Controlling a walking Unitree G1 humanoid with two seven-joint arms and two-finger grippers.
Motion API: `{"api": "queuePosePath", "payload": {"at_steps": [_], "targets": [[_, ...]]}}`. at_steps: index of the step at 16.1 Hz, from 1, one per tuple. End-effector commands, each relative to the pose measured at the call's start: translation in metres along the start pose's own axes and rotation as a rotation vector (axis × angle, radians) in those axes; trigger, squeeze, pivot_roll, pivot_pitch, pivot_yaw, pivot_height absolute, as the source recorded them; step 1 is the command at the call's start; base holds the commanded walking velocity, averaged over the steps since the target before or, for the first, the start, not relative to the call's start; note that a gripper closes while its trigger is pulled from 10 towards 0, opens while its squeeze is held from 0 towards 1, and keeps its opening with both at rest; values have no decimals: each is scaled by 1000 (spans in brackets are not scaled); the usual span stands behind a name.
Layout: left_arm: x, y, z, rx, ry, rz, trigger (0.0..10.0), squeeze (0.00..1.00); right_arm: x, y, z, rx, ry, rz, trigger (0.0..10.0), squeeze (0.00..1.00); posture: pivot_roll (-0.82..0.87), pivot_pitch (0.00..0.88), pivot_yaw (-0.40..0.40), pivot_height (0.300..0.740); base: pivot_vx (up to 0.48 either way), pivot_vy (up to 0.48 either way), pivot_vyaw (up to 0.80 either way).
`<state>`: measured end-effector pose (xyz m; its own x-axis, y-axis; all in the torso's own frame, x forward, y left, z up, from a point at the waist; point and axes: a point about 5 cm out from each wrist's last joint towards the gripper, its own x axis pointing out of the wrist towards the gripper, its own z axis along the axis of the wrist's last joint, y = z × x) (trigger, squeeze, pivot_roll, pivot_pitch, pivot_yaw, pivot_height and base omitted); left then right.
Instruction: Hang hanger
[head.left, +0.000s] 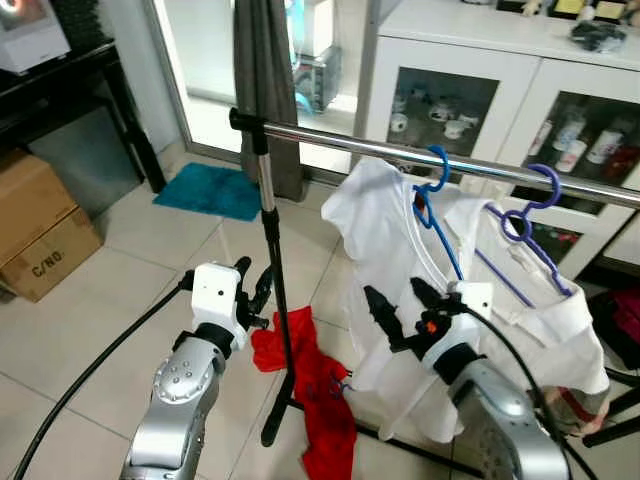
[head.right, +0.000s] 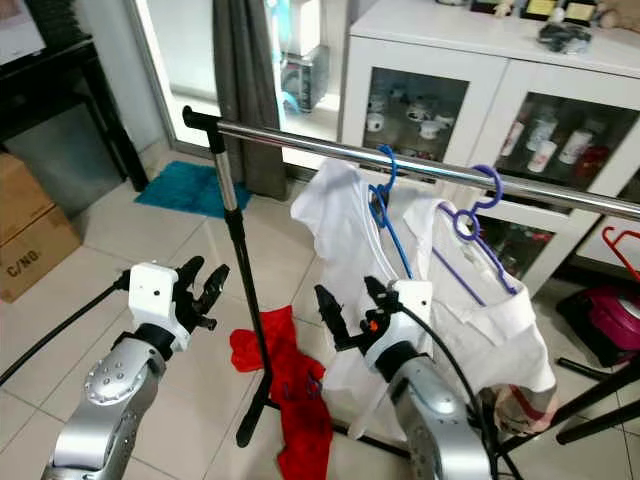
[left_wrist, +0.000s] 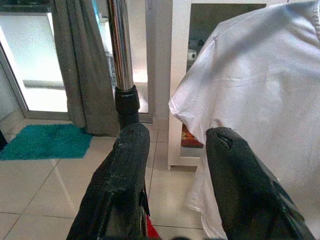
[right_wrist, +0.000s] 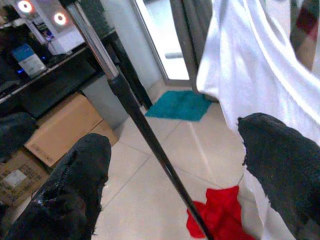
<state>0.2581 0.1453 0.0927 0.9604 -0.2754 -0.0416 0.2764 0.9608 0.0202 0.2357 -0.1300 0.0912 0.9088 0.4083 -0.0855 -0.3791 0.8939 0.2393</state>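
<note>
**Spotter:** Take me across, left to right. What do you have?

**Operator:** On the left, my left gripper (head.left: 252, 290) hangs just beside the upright pole (head.left: 268, 215) of the clothes rack, fingers (left_wrist: 125, 165) spread and holding nothing. On the floor by the pole's foot lies a red garment (head.left: 315, 385). Right of the pole, my right gripper (head.left: 400, 305) sits near the front of the white shirt (head.left: 375, 225), fingers parted too, nothing between them.

**Spotter:** And the hanger?

**Operator:** The blue hanger (head.left: 435, 185) carrying that shirt is hooked over the chrome rail (head.left: 340, 143). Further right a purple hanger (head.left: 530, 205) with a second white shirt (head.left: 570, 330) is hooked on the same rail.

**Spotter:** So which step are you on?

**Operator:** I judge the hanging is done, or as good as done: both hooks sit on the rail and both grippers are empty. I'm at the release-and-clear stage.

**Spotter:** Next move?

**Operator:** Draw the right gripper back toward me without snagging the shirt fabric, and keep the left clear of the pole. If the red garment is meant to go up as well, it already has a hanger in it.
</note>
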Motion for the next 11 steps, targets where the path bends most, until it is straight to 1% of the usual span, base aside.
{"api": "queuePosePath", "payload": {"at_steps": [1,2,3,4,5,6,7,8,9,10,11], "targets": [[-1,1,3,3,-16,9,10000,0,-5,-6,9,1,-47,-28,10000,1000,-75,0,18,740,0,0,0],[-1,1,3,13,-22,16,10000,0,-7,-10,11,12,-70,-51,10000,1000,-106,0,12,740,0,0,0],[-2,2,5,-9,-36,-5,10000,1000,-8,-12,15,-3,-78,-97,10000,1000,-143,0,20,740,0,0,0],[-2,-1,8,-31,-46,-35,10000,1000,-11,-14,21,-21,-91,-120,10000,1000,-178,0,22,740,0,0,0],[0,-3,14,-38,-61,-52,10000,1000,-17,-19,30,-52,-104,-170,10000,1000,-186,0,23,740,0,0,0],[2,-5,20,-52,-77,-65,10000,1000,-19,-21,36,-51,-116,-185,10000,1000,-196,0,9,740,0,0,0],[3,-3,24,-58,-84,-64,10000,1000,-21,-23,40,-51,-126,-197,10000,1000,-191,0,11,740,0,0,0],[-2,2,21,-74,-69,-26,10000,1000,-25,-24,40,-62,-133,-209,10000,1000,-176,0,1,740,0,0,0],[-6,5,17,-84,-47,3,10000,1000,-26,-23,38,-72,-135,-213,10000,1000,-147,0,-25,740,0,0,0],[-7,5,16,-83,-38,8,10000,1000,-22,-20,35,-62,-126,-193,10000,1000,-137,0,-27,740,0,0,0],[-7,3,16,-53,-20,-5,10000,1000,-14,-10,32,-75,-105,-122,10000,1000,-119,0,-44,740,0,0,0]]}}
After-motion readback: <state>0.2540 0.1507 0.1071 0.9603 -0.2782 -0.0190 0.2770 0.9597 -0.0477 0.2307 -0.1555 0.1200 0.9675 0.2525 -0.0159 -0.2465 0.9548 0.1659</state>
